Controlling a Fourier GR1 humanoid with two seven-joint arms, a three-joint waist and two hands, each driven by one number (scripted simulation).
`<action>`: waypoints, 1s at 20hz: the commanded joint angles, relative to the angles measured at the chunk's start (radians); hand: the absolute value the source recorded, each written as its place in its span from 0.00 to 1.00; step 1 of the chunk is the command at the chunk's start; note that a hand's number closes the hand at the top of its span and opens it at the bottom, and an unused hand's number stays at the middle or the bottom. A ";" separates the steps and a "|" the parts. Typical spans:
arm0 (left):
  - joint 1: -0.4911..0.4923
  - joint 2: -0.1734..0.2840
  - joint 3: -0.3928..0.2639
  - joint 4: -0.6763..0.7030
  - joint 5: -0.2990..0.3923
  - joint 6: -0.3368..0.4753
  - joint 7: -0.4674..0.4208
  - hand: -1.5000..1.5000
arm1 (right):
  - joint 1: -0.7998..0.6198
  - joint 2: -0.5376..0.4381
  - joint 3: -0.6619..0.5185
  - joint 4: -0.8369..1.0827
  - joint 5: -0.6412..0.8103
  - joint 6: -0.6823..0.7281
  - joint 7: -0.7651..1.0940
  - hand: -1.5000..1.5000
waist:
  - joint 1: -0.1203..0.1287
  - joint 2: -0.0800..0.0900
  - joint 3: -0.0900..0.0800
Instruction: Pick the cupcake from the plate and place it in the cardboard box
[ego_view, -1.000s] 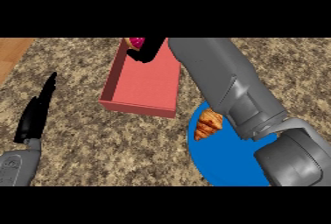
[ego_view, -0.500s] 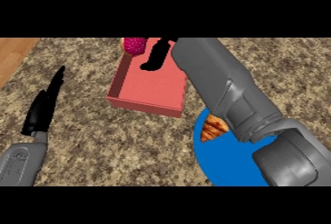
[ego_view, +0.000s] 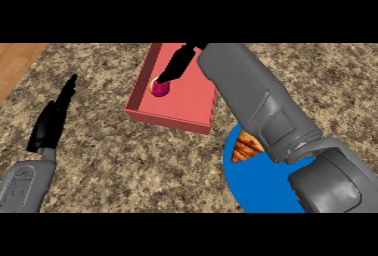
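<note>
Pink-frosted cupcake (ego_view: 159, 88) sits inside the red rectangular cardboard box (ego_view: 171, 118), near its left wall. Right hand (ego_view: 176, 68) touches it from above; finger closure cannot be determined. Recommend releasing fully, then lifting straight up. Left hand (ego_view: 53, 120) rests open, fingers straight.

No readable text, label, brand, number or sign appears on anything here.

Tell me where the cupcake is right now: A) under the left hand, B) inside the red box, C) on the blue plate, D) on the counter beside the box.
B: the cupcake lies inside the box, with the right hand just above it, away from the blue plate.
</note>
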 joint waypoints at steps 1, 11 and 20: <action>0.015 0.012 0.005 0.003 0.002 -0.010 -0.015 0.50 | 0.017 0.000 -0.064 -0.018 -0.070 -0.035 -0.039 0.00 | -0.005 -0.002 0.001; 0.026 0.002 0.028 0.001 -0.001 0.027 0.003 0.50 | 0.006 -0.055 -0.209 -0.048 -0.214 0.075 -0.034 0.00 | -0.061 -0.003 0.002; 0.030 0.013 0.044 -0.017 0.017 0.015 0.004 0.50 | 0.086 -0.273 -0.217 -0.045 -0.212 0.176 -0.055 0.00 | -0.061 0.012 0.004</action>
